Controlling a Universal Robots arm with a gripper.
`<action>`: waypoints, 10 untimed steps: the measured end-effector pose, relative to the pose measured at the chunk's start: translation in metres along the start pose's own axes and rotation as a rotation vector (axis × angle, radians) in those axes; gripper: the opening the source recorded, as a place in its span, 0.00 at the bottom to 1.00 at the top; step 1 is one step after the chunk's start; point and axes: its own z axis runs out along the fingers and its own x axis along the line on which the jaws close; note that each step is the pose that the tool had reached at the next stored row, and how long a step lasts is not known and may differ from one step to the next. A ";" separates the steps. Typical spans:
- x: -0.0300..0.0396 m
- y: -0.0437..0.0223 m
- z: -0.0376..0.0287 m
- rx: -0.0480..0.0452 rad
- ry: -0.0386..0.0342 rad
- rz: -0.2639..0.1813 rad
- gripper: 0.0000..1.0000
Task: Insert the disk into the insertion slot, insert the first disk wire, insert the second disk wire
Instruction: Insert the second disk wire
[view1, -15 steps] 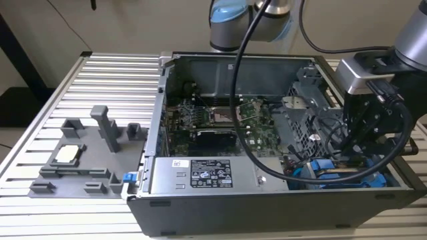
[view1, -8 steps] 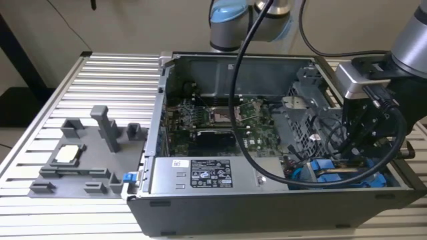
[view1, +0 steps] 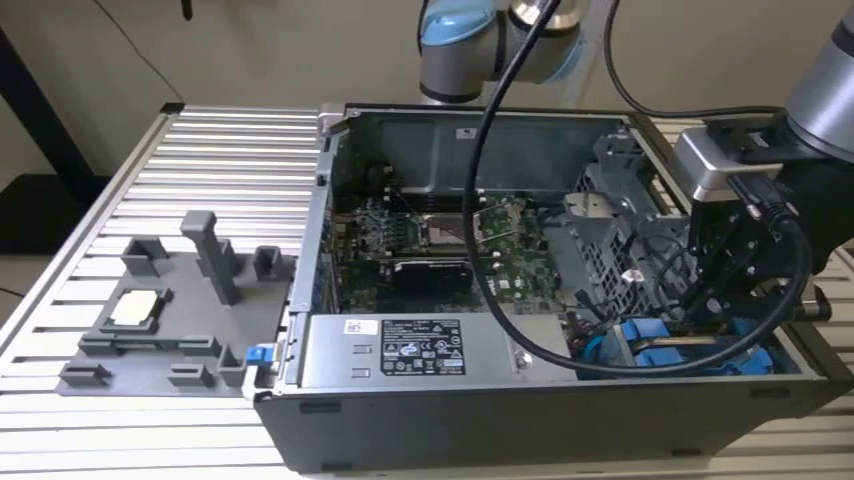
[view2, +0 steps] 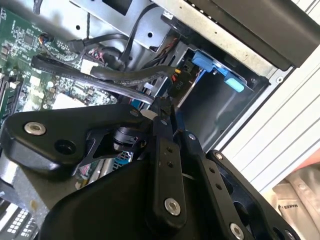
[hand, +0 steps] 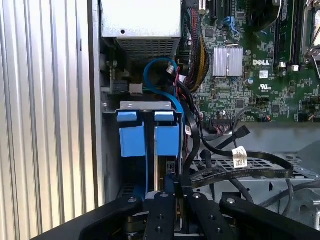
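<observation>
Gripper (hand: 170, 187) sits down inside the open PC case (view1: 441, 125), at the drive cage (view1: 621, 215) corner on the exterior view's right. In the first wrist view two blue carriers stand side by side in the insertion slot (hand: 145, 106) area; the disk (hand: 167, 137) looks like the one directly ahead of the fingertips, seated edge-on, long axis running into the bay, blue handle end facing out toward the gripper. The other blue carrier (hand: 131, 137) is just beside it. The fingers (hand: 161, 200) are drawn close together around something thin and dark at the tip, but I can't tell from these views whether that's a wire connector or the carrier edge. Handling judgement: drive is dense, rigid and shock-sensitive, so hold it by the plastic carrier rails, not the label face. The black cables (hand: 235, 165) are floppy and springy; take those at the connector body.
</observation>
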 end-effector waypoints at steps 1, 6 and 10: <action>0.0001 0.0000 0.0005 0.0000 -0.0002 0.002 0.16; 0.0001 -0.0001 0.0024 0.0002 0.0003 0.009 0.16; 0.0002 -0.0003 0.0043 0.0003 0.0003 0.013 0.16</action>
